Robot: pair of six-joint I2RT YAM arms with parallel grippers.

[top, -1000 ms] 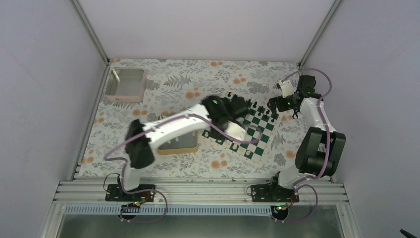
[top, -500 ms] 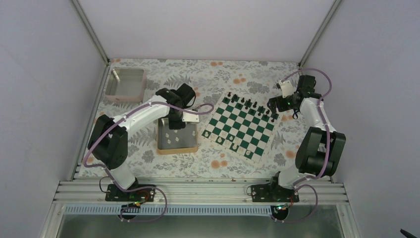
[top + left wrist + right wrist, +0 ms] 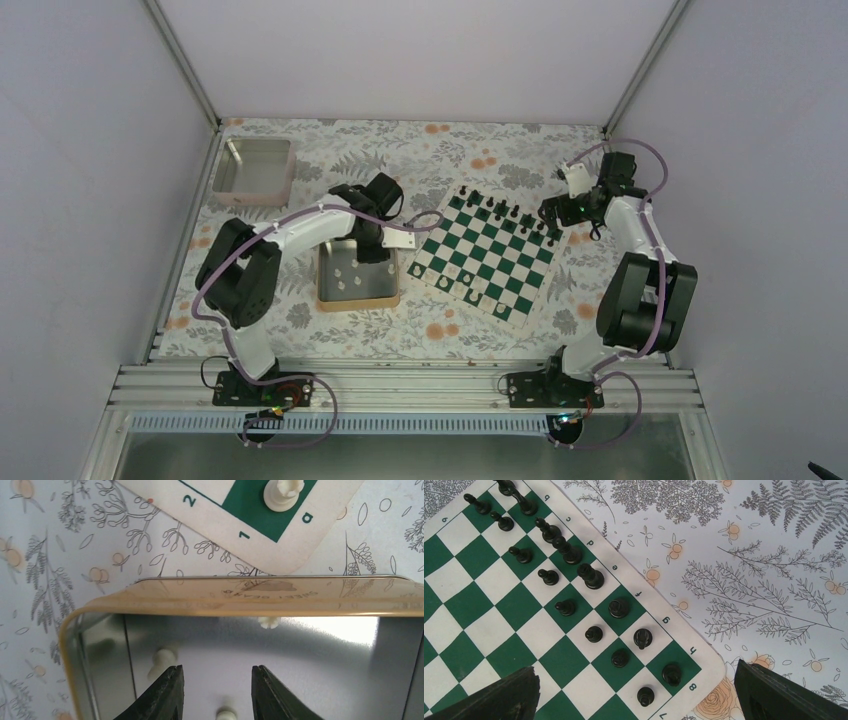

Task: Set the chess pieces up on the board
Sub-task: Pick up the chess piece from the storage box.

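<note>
White chess pieces (image 3: 162, 657) lie loose in the gold-rimmed tin (image 3: 150, 597), just beside the board (image 3: 260, 550); one rook (image 3: 282, 492) already on a1. Left gripper (image 3: 216, 672) hangs over the tin, jaws part-open, empty. We should centre on one piece (the one low between the fingers (image 3: 170, 695) looks nearest), drop straight, stay off the rim. Right gripper (image 3: 635, 670) sits wide open above the black pieces (image 3: 591, 577).

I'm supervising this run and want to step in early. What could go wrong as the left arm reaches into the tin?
The left gripper hangs, jaws narrowly apart, over small white pieces on the shiny floor of the tin: its fingers might push one away instead of gripping. Nudging the tin could shift the board and topple the rook.
</note>
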